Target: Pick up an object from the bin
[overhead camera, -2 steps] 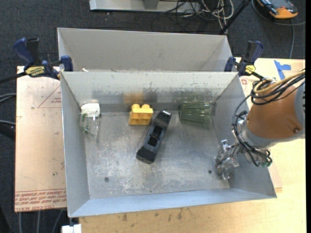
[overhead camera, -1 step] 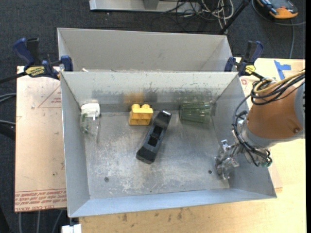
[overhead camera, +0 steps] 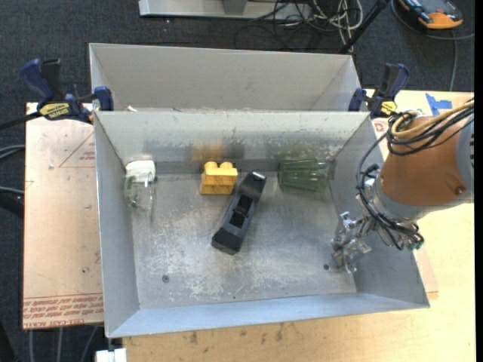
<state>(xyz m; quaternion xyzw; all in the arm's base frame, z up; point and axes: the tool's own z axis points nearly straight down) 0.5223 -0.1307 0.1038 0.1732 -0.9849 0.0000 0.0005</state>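
My gripper [overhead camera: 347,256] hangs low at the bin's right side, near the front right corner, with bare floor under it. A black tape dispenser [overhead camera: 239,213] lies on a slant in the middle of the bin, well to the left of the gripper. A green ribbed cup [overhead camera: 304,175] lies on its side against the back wall, up and left of the gripper. A yellow toy brick [overhead camera: 218,178] sits by the back wall next to the dispenser's far end.
A clear glass with a white cap [overhead camera: 139,181] lies at the back left by the left wall. The arm's orange cover rises over the bin's right wall, with cables round it.
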